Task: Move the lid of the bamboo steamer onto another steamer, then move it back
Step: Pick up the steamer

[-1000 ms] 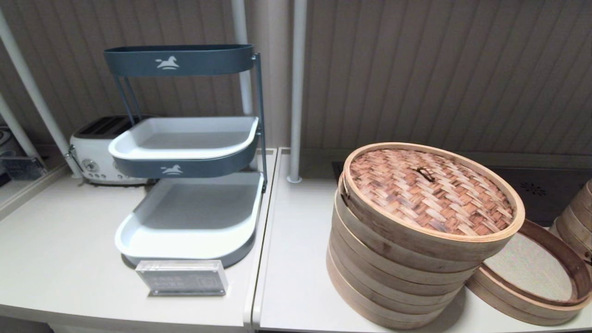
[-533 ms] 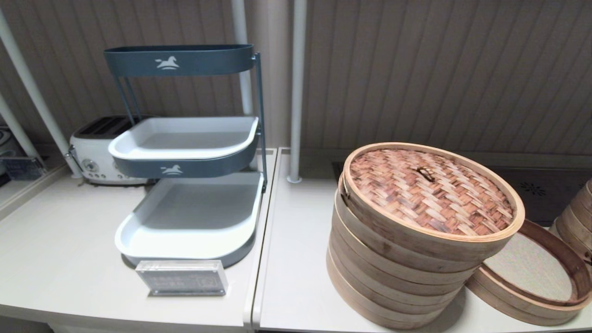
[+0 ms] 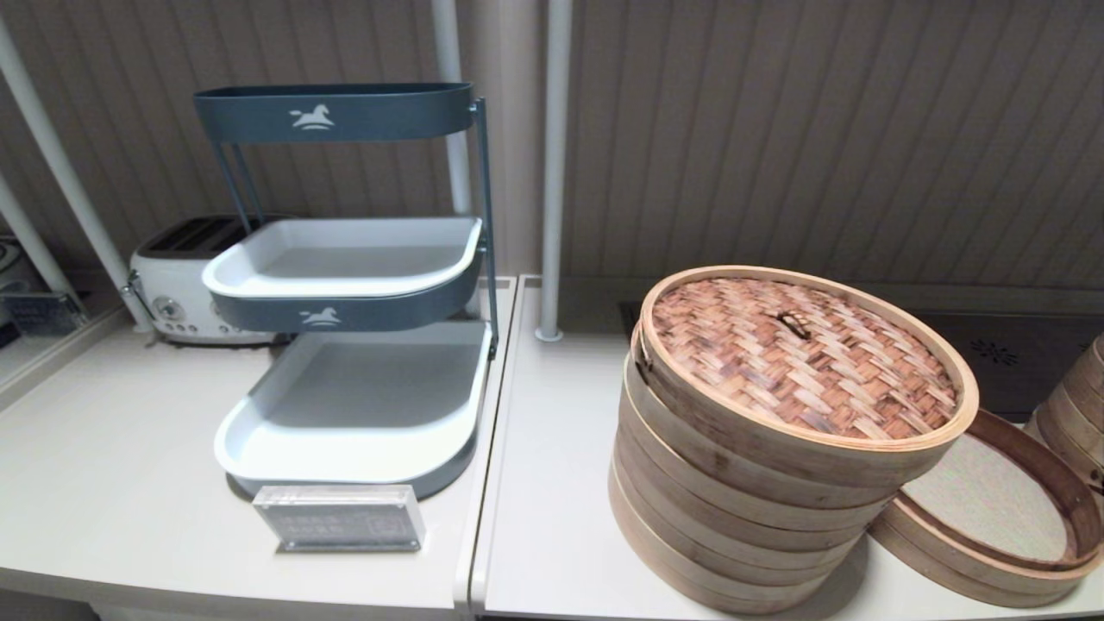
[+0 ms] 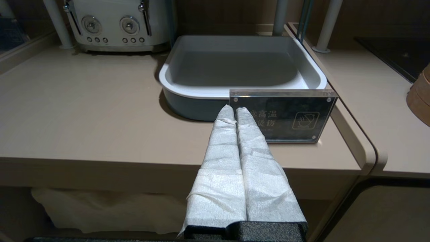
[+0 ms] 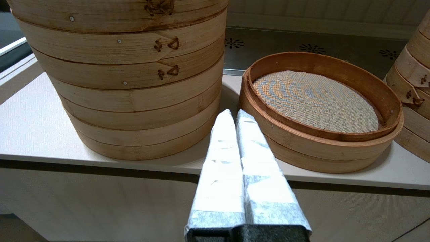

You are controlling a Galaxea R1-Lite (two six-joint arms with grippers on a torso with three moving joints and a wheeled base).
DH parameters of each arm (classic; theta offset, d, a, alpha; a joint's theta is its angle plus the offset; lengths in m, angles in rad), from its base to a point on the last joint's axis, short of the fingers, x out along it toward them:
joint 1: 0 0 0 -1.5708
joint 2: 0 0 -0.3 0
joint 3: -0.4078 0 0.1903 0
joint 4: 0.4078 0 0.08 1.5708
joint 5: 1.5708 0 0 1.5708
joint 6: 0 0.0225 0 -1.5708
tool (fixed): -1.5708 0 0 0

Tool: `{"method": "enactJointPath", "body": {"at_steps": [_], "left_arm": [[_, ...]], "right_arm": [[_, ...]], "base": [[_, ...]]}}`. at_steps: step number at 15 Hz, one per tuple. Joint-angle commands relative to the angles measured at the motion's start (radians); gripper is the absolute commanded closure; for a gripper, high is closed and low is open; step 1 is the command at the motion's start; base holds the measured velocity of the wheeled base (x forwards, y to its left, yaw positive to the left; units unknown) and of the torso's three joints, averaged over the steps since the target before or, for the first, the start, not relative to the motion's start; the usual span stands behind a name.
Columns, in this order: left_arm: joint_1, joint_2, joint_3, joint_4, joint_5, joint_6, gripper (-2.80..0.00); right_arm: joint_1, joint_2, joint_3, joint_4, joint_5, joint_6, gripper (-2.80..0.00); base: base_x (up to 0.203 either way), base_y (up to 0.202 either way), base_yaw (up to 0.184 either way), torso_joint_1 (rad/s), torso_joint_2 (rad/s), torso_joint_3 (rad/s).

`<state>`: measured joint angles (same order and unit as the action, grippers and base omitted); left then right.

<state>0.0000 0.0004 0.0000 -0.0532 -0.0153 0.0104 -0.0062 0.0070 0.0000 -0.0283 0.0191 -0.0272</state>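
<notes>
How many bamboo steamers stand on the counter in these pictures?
3: the tall pale bamboo stack with the woven reddish-brown lid, the low open steamer to its right, and a third stack cut by the right edge.

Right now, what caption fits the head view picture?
Woven bamboo steamer lid sits on the tall steamer stack, beside a low open steamer.

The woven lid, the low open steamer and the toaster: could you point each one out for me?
woven lid (image 3: pixel 802 358), head view, middle of its herringbone top.
low open steamer (image 5: pixel 268 116), right wrist view, its outer bamboo wall.
toaster (image 3: pixel 177 297), head view, its white front face.
</notes>
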Motion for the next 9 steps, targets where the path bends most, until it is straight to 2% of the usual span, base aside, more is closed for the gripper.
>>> {"method": "enactJointPath", "body": {"at_steps": [1, 9], "left_arm": [[0.000, 0.000, 0.028, 0.000, 0.000, 0.000, 0.00], [0.000, 0.000, 0.028, 0.000, 0.000, 0.000, 0.00]], "right_arm": [[0.000, 0.002, 0.025, -0.001, 0.001, 0.000, 0.00], [0.000, 0.002, 0.024, -0.004, 0.002, -0.004, 0.00]], "base": [[0.000, 0.000, 0.000, 0.000, 0.00, 0.000], [0.000, 0.000, 0.000, 0.000, 0.00, 0.000]]}}
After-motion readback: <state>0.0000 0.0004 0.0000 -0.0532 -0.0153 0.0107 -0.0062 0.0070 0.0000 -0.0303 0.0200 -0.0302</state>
